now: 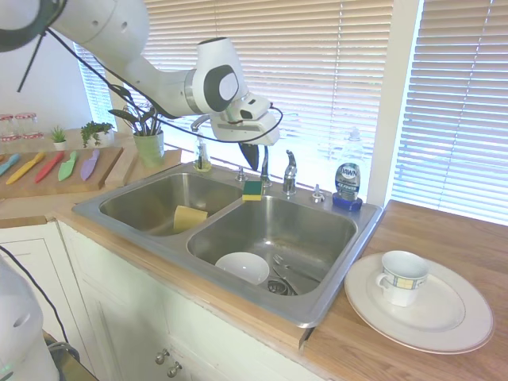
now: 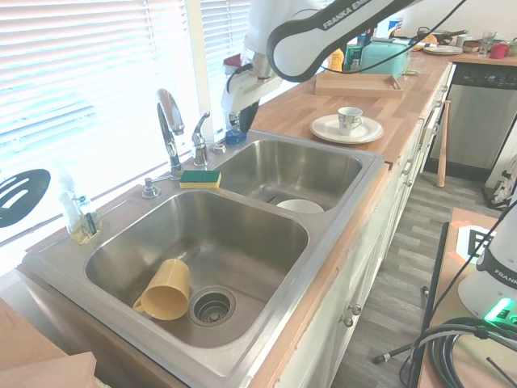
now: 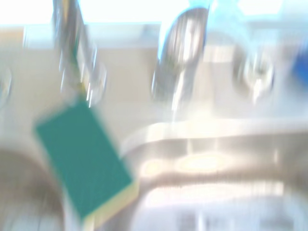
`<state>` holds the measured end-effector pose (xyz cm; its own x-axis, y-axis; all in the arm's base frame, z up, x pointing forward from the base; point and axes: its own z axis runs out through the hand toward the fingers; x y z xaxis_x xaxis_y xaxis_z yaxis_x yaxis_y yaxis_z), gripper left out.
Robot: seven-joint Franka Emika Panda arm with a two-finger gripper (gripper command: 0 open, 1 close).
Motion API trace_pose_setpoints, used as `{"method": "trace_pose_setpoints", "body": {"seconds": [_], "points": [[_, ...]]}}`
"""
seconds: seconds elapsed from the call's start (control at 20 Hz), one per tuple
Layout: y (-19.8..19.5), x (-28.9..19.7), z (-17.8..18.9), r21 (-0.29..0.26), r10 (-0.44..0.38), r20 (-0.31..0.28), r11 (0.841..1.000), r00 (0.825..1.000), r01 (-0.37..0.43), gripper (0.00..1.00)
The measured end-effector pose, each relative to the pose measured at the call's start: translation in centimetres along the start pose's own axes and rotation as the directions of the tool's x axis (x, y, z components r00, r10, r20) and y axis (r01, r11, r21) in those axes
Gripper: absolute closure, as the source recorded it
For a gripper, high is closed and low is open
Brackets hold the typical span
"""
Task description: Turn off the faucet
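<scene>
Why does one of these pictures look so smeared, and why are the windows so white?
The wrist view is blurred all over: the green sponge and the faucet show only as soft shapes. In the first exterior view, daylight through the blinds glares but the sink stays sharp. In the second exterior view, the window washes out to near white behind the faucet.

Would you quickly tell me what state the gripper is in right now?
Gripper: whether open or shut cannot be told; it hangs above the shiny chrome faucet, holding nothing visible.
</scene>
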<state>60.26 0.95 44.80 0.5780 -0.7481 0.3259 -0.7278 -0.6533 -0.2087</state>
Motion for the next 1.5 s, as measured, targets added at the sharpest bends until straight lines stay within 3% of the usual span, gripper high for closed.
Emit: {"method": "trace_pose_setpoints", "body": {"seconds": [0.25, 0.6, 0.9, 1.5], "points": [[-4.9, 3.4, 0.9, 0.033, 0.021, -0.073, 0.999, 0.997, -0.018, 1.00], [-9.2, 7.3, -0.2, 0.069, 0.055, -0.117, 0.996, 0.992, -0.048, 1.00], [-10.6, 9.1, 1.9, 0.049, 0.080, -0.111, 0.996, 0.991, -0.075, 1.00], [-9.2, 9.8, 6.5, -0.008, 0.109, -0.072, 0.994, 0.991, -0.110, 1.00]]}}
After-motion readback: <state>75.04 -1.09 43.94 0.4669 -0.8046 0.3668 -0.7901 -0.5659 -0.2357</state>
